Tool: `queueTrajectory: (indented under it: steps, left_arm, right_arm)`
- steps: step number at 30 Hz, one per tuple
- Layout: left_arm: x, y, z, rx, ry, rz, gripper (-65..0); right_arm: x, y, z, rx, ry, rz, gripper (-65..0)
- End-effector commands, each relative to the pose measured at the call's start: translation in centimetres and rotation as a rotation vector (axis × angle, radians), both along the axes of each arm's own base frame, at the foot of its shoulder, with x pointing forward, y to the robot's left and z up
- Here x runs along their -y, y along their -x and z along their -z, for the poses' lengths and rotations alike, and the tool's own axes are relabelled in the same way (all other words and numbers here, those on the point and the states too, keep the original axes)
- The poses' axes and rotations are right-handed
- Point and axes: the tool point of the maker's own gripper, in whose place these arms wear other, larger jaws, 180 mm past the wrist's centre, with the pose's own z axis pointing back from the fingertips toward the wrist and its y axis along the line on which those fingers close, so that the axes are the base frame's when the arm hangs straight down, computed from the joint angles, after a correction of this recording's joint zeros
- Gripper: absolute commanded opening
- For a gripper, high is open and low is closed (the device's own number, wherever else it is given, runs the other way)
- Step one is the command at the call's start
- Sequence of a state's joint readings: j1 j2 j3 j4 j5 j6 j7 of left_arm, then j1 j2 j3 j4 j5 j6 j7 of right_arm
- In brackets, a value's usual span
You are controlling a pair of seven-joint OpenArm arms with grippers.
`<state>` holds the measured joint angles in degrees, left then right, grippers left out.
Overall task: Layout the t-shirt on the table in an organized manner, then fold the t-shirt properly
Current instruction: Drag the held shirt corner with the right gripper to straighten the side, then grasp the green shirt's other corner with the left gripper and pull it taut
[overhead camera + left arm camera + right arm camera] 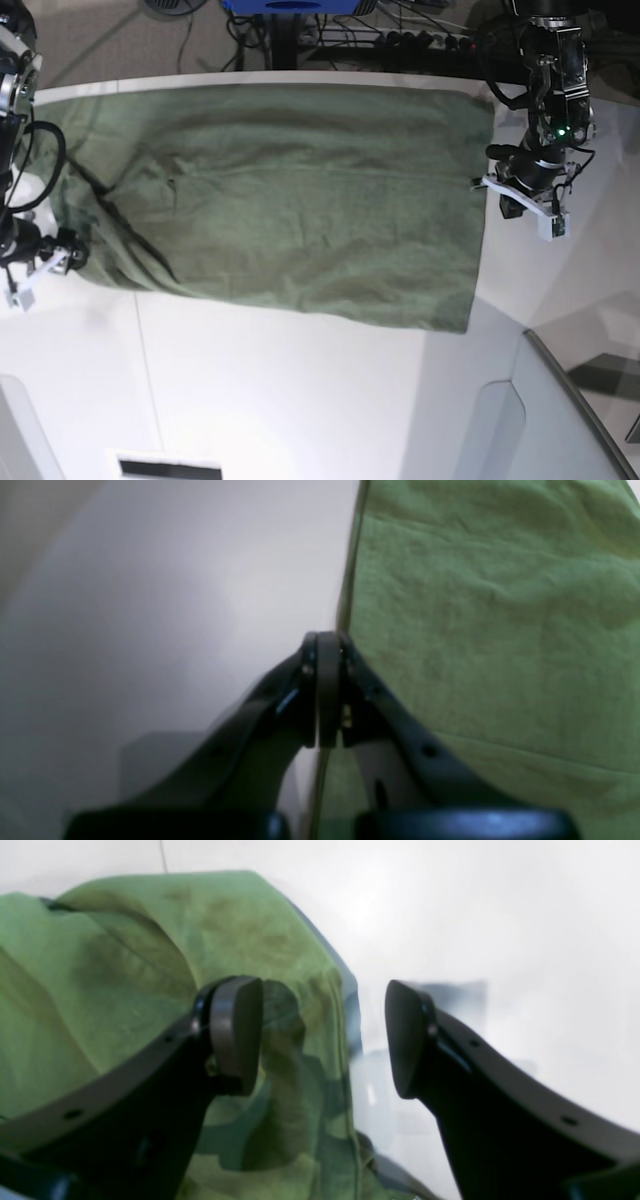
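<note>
The olive-green t-shirt [280, 200] lies spread wide on the white table [300, 400], fairly flat, with a bunched fold at its left end. My left gripper [480, 183] sits at the shirt's right edge. In the left wrist view this gripper [324, 640] is shut, its tips right on the hem line of the t-shirt [490, 630]; whether cloth is nipped between them does not show. My right gripper [78, 258] is at the shirt's left end. It [320, 1035] stands open, one finger over the rumpled t-shirt [150, 955], the other over bare table [500, 915].
A grey angled panel [560, 420] rises at the front right. Cables and a blue base [290, 8] lie beyond the table's far edge. A thin dark seam [145, 380] runs across the tabletop in front of the shirt.
</note>
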<state>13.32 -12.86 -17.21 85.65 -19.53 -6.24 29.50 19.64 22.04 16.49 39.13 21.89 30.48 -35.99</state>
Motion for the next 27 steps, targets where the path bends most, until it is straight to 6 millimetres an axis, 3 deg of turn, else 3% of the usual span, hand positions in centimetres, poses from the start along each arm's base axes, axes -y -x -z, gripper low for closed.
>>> queueTrajectory:
  steps: [1,6,13,18,19,23,27]
  left_arm:
    - [-0.5,-1.0,-1.3,0.046,-0.018,0.005,-65.0]
    - [-0.5,-0.9,-0.9,0.037,-0.014,0.005,-65.0]
    - [-2.0,-4.2,0.2,0.004,-0.077,-0.009,-65.0]
    - [-2.7,-7.8,-1.3,0.05,-0.077,-0.035,-65.0]
    - [-2.8,-8.4,-1.6,0.058,-0.074,-0.038,-62.7]
    - [-3.1,-11.1,-1.7,0.062,-0.038,-0.066,-32.4]
    - [-3.0,-13.5,0.0,0.004,0.031,-0.101,-16.1]
  right_arm:
    - [1.2,-1.6,-1.8,0.057,0.017,0.01,-37.1]
    - [1.2,-2.1,-2.2,0.066,0.016,0.01,-61.8]
    - [1.2,-2.5,-2.6,0.079,0.008,0.016,-64.4]
    - [1.0,-2.8,-4.3,0.146,0.058,-0.024,-64.4]
    - [0.7,-2.9,-4.7,0.164,0.068,-0.036,-64.4]
    - [-0.5,-2.5,-5.8,0.174,0.1,-0.088,-64.4]
    - [-0.7,-2.4,-7.0,0.189,0.132,-0.118,-64.4]
